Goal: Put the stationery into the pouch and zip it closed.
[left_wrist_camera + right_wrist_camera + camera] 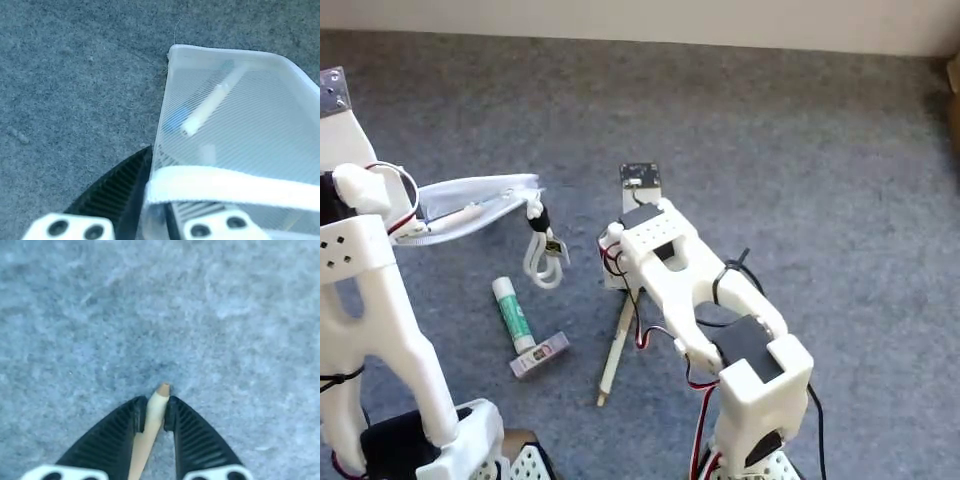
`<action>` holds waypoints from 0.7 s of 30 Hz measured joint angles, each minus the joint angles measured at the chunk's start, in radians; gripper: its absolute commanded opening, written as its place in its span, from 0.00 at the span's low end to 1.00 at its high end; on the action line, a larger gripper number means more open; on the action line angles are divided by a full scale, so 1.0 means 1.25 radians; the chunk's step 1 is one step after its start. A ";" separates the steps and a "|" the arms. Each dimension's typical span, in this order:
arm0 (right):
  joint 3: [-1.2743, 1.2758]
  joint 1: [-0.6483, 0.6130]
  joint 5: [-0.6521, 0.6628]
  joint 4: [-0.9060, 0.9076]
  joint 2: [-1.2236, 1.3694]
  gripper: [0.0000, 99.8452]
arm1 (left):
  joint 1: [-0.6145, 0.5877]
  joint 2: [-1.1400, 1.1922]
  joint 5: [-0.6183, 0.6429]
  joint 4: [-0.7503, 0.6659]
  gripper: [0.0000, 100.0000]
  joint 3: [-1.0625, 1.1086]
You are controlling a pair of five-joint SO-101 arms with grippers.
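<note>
Two grips: my left jaws pinch the pouch [240,110] near the table's left edge; my right jaws clamp the pencil [154,409].

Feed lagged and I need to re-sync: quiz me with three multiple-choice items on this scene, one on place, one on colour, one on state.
1. Where is the glue stick? A in the pouch; B on the table between the arms; C in a gripper.
2. Its label colour? A red; B green; C yellow.
3. The right gripper is: A open and empty; B shut on the pencil; C shut on the pouch.
B, it lies loose on the table; B, a green band shows; B, its wrist view shows the pencil end clamped.
</note>
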 measured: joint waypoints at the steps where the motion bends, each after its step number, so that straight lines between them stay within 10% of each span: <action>1: 0.001 0.000 0.000 0.000 -0.005 0.01 | 0.000 0.000 0.000 0.000 0.01 0.000; 21: 0.125 -0.006 0.000 -0.001 -0.335 0.01 | 0.000 -0.001 0.000 -0.016 0.01 0.012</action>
